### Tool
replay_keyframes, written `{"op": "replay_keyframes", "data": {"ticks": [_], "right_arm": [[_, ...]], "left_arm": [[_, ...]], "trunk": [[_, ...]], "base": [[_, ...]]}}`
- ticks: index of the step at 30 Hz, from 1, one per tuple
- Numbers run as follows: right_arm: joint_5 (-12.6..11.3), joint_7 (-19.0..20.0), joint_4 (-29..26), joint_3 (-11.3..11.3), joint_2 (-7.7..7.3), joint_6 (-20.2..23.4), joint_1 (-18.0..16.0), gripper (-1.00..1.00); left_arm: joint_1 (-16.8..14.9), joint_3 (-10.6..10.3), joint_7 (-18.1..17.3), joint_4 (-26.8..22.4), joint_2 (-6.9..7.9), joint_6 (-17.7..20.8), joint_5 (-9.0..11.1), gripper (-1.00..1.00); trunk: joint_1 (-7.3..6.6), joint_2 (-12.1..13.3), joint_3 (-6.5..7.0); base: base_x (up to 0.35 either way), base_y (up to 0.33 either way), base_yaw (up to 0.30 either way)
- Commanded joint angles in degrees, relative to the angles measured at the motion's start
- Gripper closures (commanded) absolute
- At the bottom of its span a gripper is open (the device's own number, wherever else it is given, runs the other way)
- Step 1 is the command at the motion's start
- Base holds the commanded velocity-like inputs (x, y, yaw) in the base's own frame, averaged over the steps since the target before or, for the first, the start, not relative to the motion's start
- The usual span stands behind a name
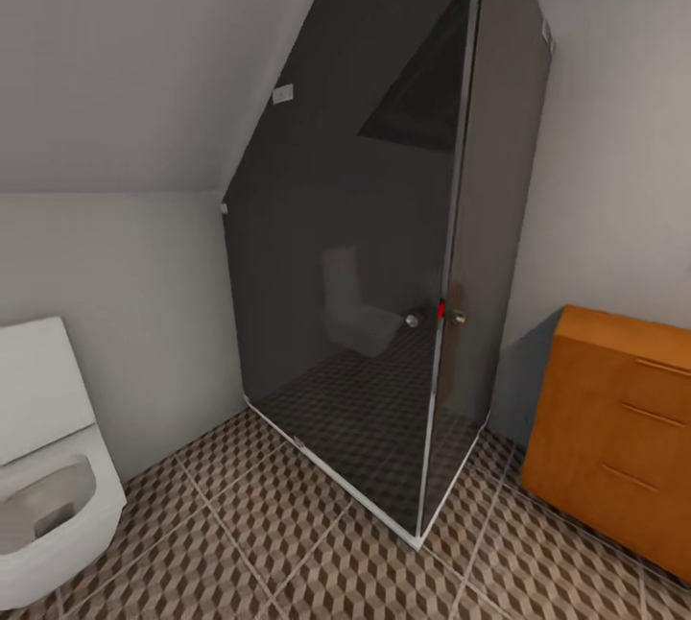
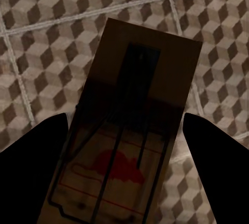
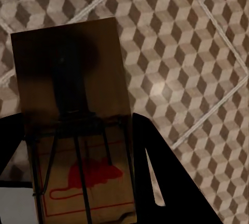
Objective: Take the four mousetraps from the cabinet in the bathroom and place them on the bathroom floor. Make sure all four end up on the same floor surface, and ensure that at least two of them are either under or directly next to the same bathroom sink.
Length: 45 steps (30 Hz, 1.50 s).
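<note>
In the left wrist view a tan mousetrap with dark wire and a red mouse print sits between the two dark fingers of my left gripper, which is shut on it above the cube-patterned bathroom floor. In the right wrist view a second mousetrap is held the same way in my right gripper, with a dark finger beside it, over the same tiles. The orange-brown cabinet stands at the head view's right edge, drawers shut.
A dark glass shower cubicle fills the corner ahead, with a knob on its door. A white toilet stands at the left against the wall. Patterned floor lies open between toilet, shower and cabinet.
</note>
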Motion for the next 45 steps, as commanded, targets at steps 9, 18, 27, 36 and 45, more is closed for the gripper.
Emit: {"op": "replay_keyframes", "data": {"ticks": [9, 18, 27, 36, 45], "right_arm": [[0.34, -0.13, 0.06, 0.28, 0.00, 0.15, -0.07, 1.00], [0.34, -0.14, 0.06, 0.24, 0.00, 0.15, -0.06, 1.00], [0.34, -0.21, 0.06, 0.29, 0.00, 0.15, -0.06, 1.00], [0.34, -0.22, 0.06, 0.29, 0.00, 0.15, -0.06, 1.00], [0.34, -0.22, 0.06, 0.29, 0.00, 0.15, -0.06, 1.00]], "left_arm": [[-0.04, -0.49, 0.22, 0.01, -0.01, -0.17, 0.40, 1.00], [-0.04, -0.48, 0.26, 0.01, -0.01, -0.18, 0.40, 1.00], [-0.04, -0.48, 0.29, 0.00, -0.01, -0.17, 0.40, 1.00], [-0.04, -0.49, 0.24, 0.00, -0.01, -0.13, 0.40, 1.00], [-0.04, -0.48, 0.26, 0.00, -0.01, -0.13, 0.40, 1.00]], "trunk": [[0.00, -0.04, -0.07], [0.00, -0.04, -0.07], [0.00, -0.04, -0.07], [0.00, -0.04, -0.07], [0.00, -0.04, -0.07]], "base": [[0.000, 0.000, 0.274], [0.000, 0.000, 0.274], [0.000, 0.000, 0.274], [0.000, 0.000, 0.276], [0.000, 0.000, 0.277]]}}
